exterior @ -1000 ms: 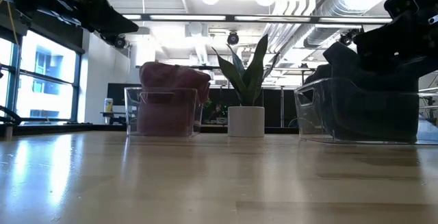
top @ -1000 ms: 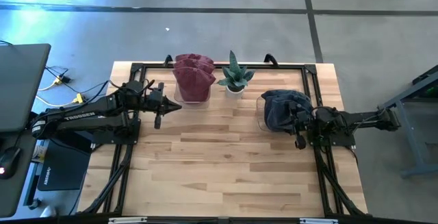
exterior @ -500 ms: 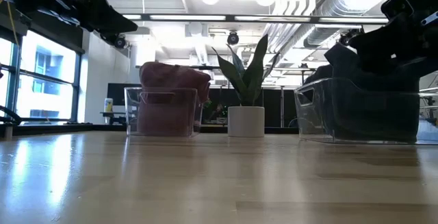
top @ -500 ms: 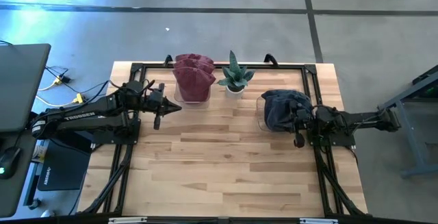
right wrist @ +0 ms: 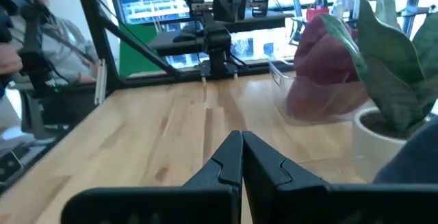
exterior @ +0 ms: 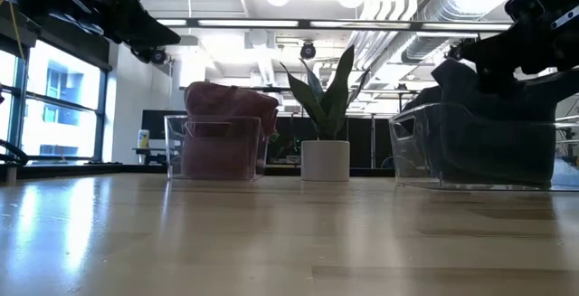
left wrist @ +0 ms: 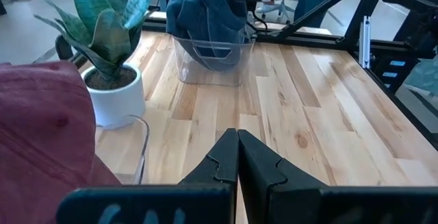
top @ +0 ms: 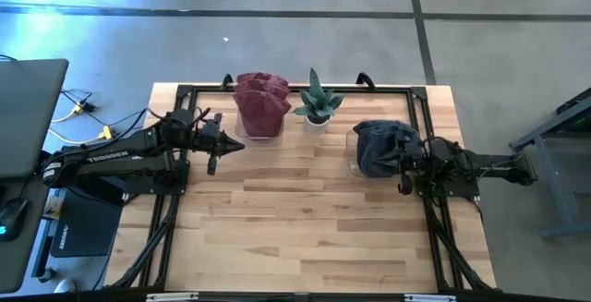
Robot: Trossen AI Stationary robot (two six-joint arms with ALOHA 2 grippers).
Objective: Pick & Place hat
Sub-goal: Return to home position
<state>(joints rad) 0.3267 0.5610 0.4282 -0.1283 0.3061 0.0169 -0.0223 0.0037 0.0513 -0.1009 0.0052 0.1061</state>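
Note:
Maroon hats (top: 261, 103) are piled in a clear bin (exterior: 215, 149) at the table's far side. Dark blue hats (top: 377, 145) fill a second clear bin (exterior: 470, 147) at the right. My left gripper (top: 240, 144) hovers shut above the table, just on the near side of the maroon bin; it also shows in the left wrist view (left wrist: 237, 148). My right gripper (top: 399, 165) is shut too, level, above the near edge of the blue hats' bin, with nothing between its fingers (right wrist: 241, 152).
A potted plant (top: 316, 103) in a white pot stands between the two bins at the far edge. A black frame (top: 416, 94) runs round the table. Bare wood lies across the middle and near half (top: 305, 219). A person (right wrist: 27, 39) sits beyond the table's left side.
My right gripper has tipped up a little and swung slightly toward the far edge, staying shut beside the blue hats. The left arm and both piles of hats have kept still.

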